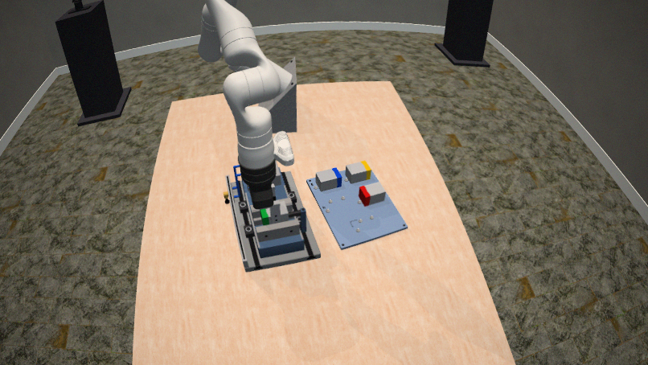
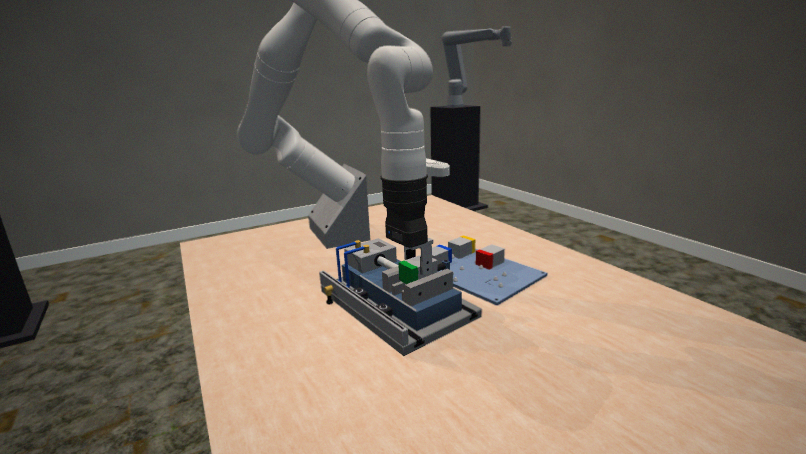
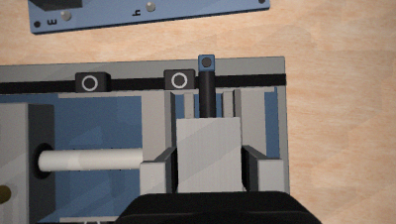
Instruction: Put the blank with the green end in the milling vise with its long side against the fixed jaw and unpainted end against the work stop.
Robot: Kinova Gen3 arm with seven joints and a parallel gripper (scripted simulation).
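My gripper [image 1: 264, 203] [image 2: 414, 249] [image 3: 209, 162] is shut on the grey blank with the green end [image 1: 265, 216] [image 2: 407, 271] [image 3: 208, 136]. It holds the blank down between the jaws of the milling vise [image 1: 280, 248] [image 2: 394, 327]. The green end points away from the black work stop rod [image 1: 297, 211] [image 3: 207, 94]. In the wrist view the unpainted end lies at the rod's tip. My fingers grip the blank's long sides above the jaws. The fixed jaw [image 1: 277, 231] [image 2: 429, 286] is the front block. The bars under the blank show past its unpainted end.
The blue plate [image 1: 376, 226] [image 2: 521, 278] [image 3: 148, 20] lies right of the vise. On it stand a blue-ended blank [image 1: 330, 178], a yellow-ended blank [image 1: 358, 170] [image 2: 462, 246] and a red-ended blank [image 1: 372, 193] [image 2: 489, 256]. Blue hoses [image 1: 235, 174] rise at the vise's far end.
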